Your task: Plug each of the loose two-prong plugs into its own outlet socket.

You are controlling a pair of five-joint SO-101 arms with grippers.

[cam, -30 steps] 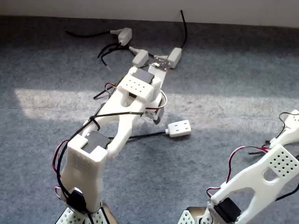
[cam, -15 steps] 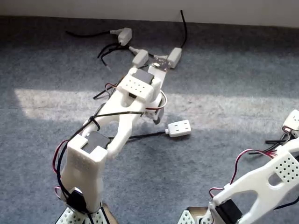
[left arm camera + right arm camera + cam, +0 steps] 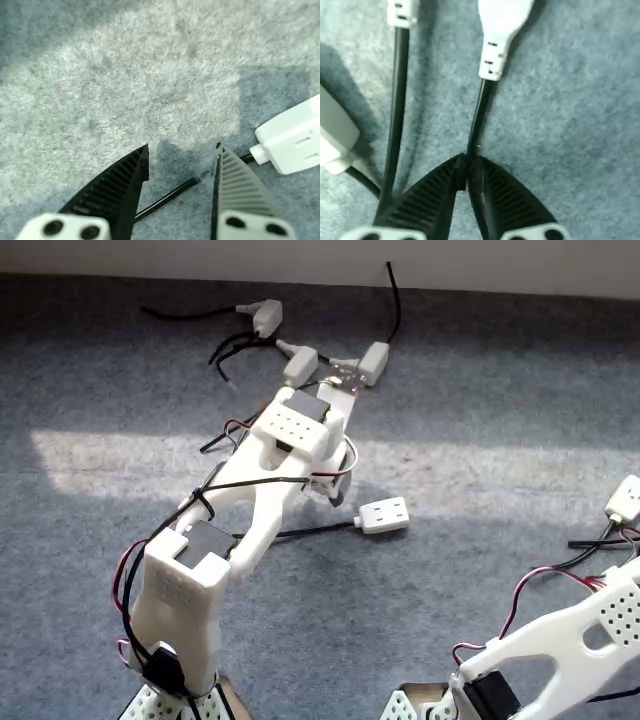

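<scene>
The left end effector (image 3: 182, 145) is gaping over the outlet socket's cord, with the white socket (image 3: 295, 142) just beside it. The right end effector (image 3: 468, 159) is clamping the cord (image 3: 479, 117) of a plug (image 3: 502, 20). Held that way, the plug risks swinging wide of the mid-tabletop outlet socket (image 3: 385, 513). Compared with a second ago, the right arm (image 3: 570, 630) is sitting lower and farther outward.

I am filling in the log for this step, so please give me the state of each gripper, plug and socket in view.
left gripper: fingers open, socket cable between them, not gripped.
right gripper: fingers shut on connector cable.
outlet socket: slots empty, lying on carpet.
far plug: plugged into a socket.
</scene>
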